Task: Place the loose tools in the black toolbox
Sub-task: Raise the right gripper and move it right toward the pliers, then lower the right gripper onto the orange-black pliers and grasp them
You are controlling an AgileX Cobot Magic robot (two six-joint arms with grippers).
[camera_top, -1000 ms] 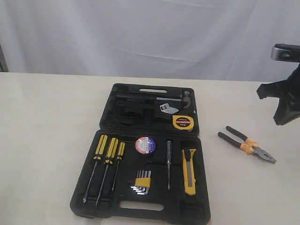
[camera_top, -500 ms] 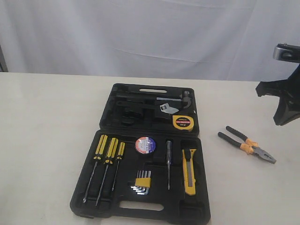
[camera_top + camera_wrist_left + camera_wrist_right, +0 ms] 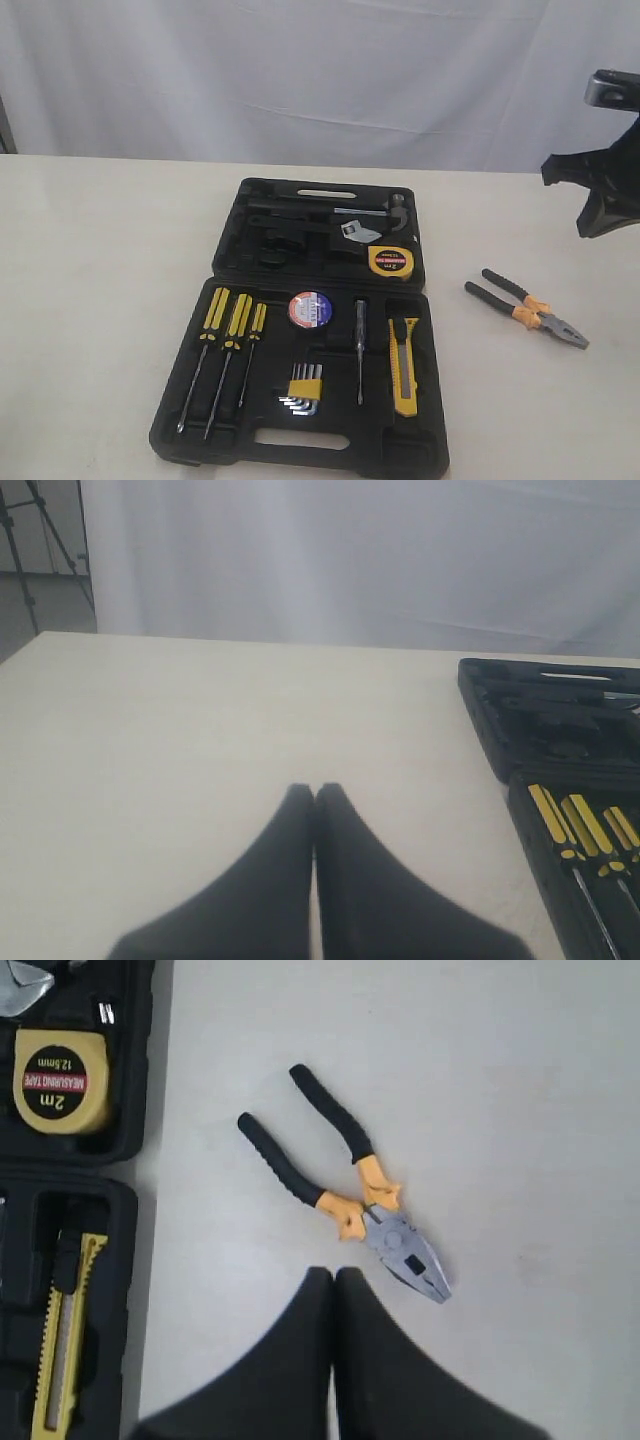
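The right end effector [image 3: 333, 1272] has lifted a little, closed and empty, so it could knock the pliers [image 3: 360, 1200] across the tabletop [image 3: 520, 1070] if it drops without opening.

Four screwdrivers [image 3: 238, 318], one knife [image 3: 403, 365], one tape measure [image 3: 391, 261], one tape roll [image 3: 309, 309], one pliers [image 3: 527, 308], one toolbox [image 3: 370, 442].

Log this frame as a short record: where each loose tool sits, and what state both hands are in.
case: black toolbox, open on table
inside: utility knife, tape measure, tape roll
outside: pliers, on table beside black toolbox
left hand: shut, empty
right hand: shut, empty, raised near pliers
left to do: pliers
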